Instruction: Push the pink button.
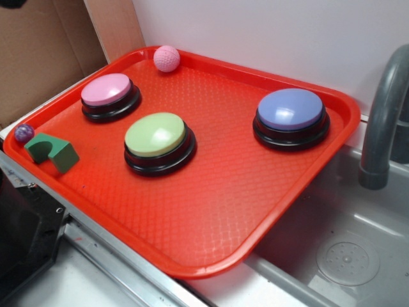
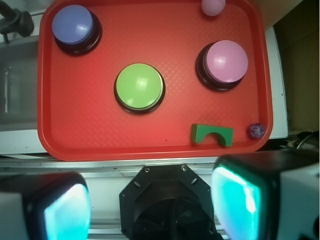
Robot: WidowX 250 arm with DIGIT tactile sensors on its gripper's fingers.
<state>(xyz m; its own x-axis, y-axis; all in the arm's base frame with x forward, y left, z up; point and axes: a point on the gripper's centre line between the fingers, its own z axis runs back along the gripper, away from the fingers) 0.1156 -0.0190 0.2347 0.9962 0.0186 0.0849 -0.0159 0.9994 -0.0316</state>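
Nearest the exterior camera is the front corner of the red tray [image 1: 211, 256], which overhangs a grey sink [image 1: 348, 246] beside a grey faucet [image 1: 383, 121]; I take the green button [image 1: 156, 135] at the tray's middle as landmark. Beyond it and to its left sits the pink button [image 1: 107, 91], smooth-topped on a black base, well apart from it. Further back from the landmark, against the tray's far rim, lies a dimpled pink ball [image 1: 167, 58]. Off to the landmark's right stands the blue button [image 1: 291, 110], and to its left near the tray edge are a green arch block [image 1: 51, 151] and a small purple marble [image 1: 24, 133]. No arm shows over the tray in this view. From the wrist camera, the tool [image 2: 150, 205] fills the bottom edge, its two pads [image 2: 67, 210] spread wide with nothing between them, hanging over the bench edge short of the tray. Here the pink button [image 2: 226, 62] lies up and to the right of the green button [image 2: 139, 86], untouched. By my reading the task is at its outset, the approach not yet made. The next move calls for carrying the tool forward and rightward over the pink dome, passing the arch block and clear of the green button, then pressing straight down on its centre, preferably with the pads brought together.
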